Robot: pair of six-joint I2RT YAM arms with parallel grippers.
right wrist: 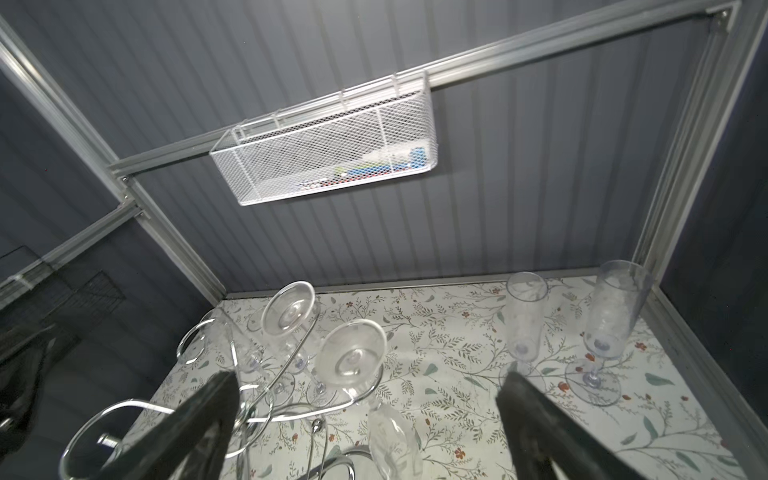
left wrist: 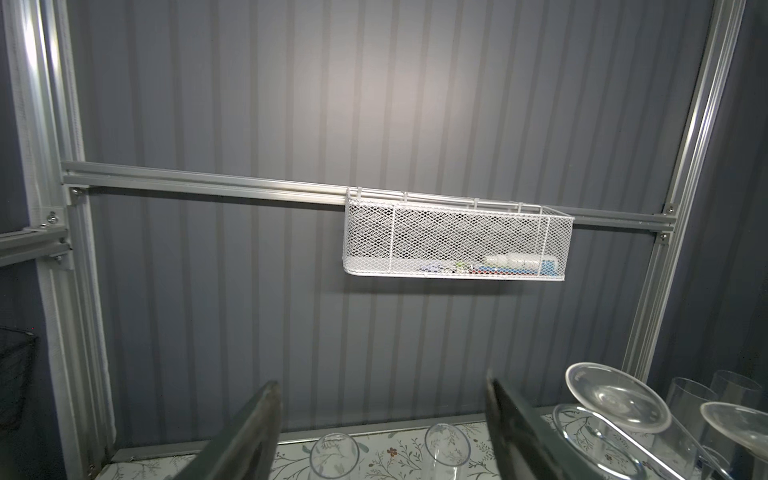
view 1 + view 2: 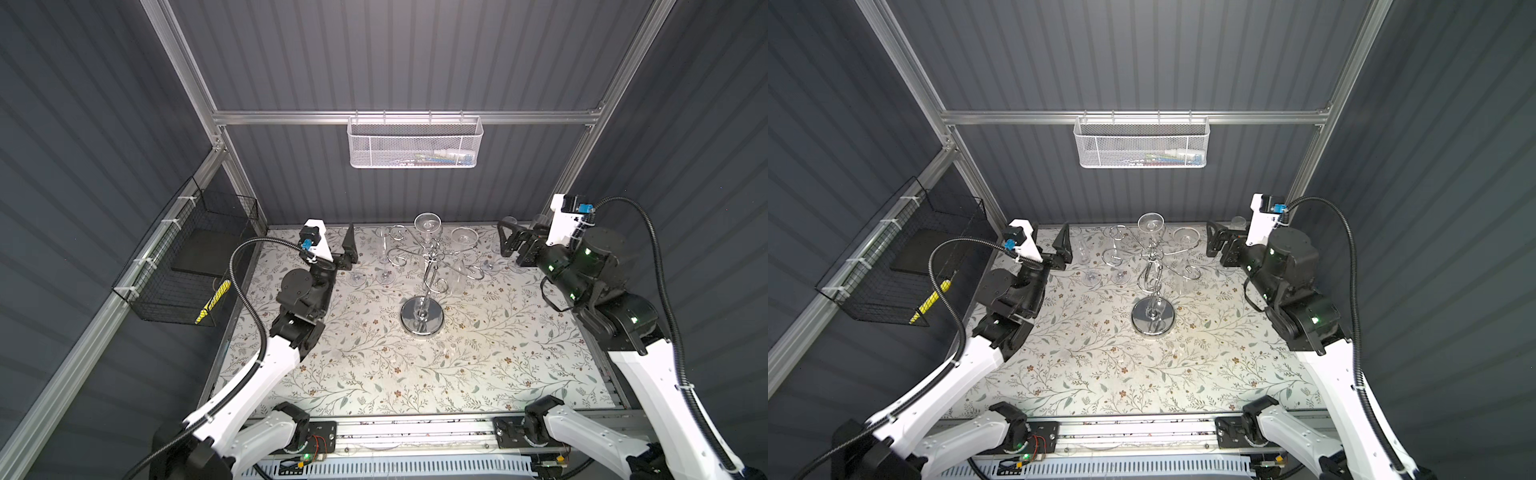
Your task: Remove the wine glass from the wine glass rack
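At frame centre in both top views, a wine glass [image 3: 427,222] hangs on the wine glass rack [image 3: 422,321]. The left gripper [image 2: 381,380] and right gripper [image 1: 370,376] stand wide, empty.

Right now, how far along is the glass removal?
Partly done: a left pair and a right pair of glasses stand on the table. In hand: nothing; the left gripper and right gripper are open and empty. Left: two glasses hang foot-up on the rack.
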